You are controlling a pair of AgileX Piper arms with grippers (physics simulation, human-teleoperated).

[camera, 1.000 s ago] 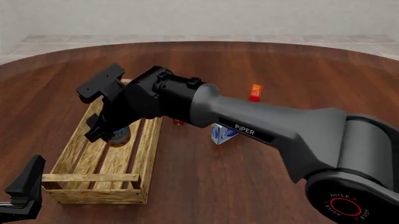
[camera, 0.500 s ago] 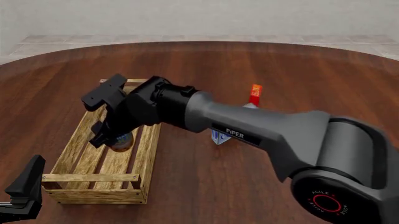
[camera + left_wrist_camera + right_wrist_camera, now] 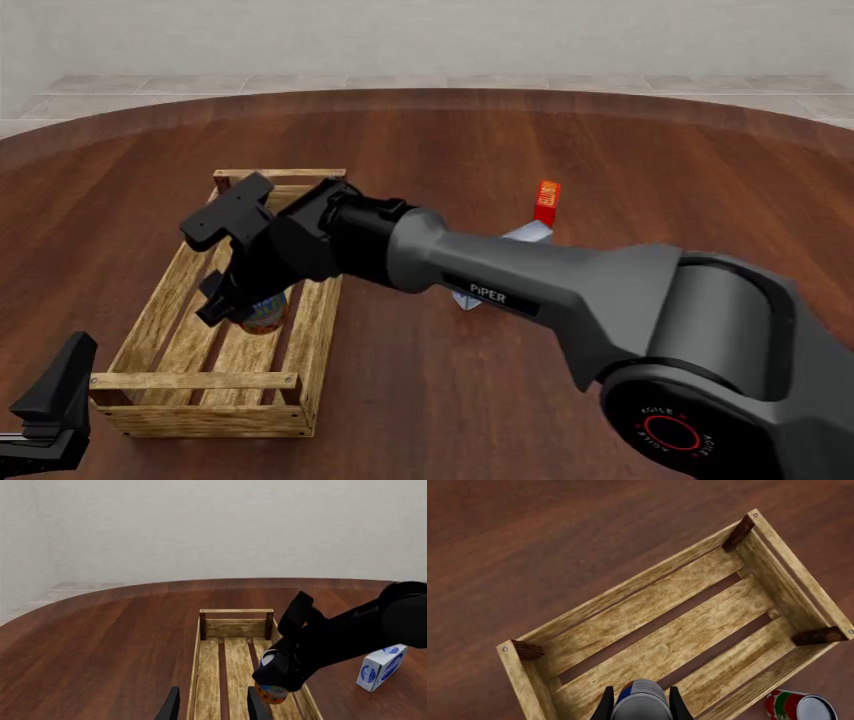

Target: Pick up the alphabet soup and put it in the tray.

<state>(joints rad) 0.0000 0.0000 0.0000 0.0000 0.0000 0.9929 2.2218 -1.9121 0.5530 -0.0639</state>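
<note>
Our right gripper [image 3: 637, 707] clamps the alphabet soup [image 3: 263, 313] over the tray [image 3: 150, 325]. Left gripper [image 3: 209, 706] sits spread apart. Dark wood table [image 3: 534, 130], pale wall [image 3: 200, 525].

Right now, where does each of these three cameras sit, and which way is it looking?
Front: above and behind the arms, looking forward and down; right arm over the light wooden slatted tray.
Left wrist: behind the open left gripper, facing along the tray.
Right wrist: looking down past the right gripper clamping the blue-and-orange soup can.
All share the tray.
</note>
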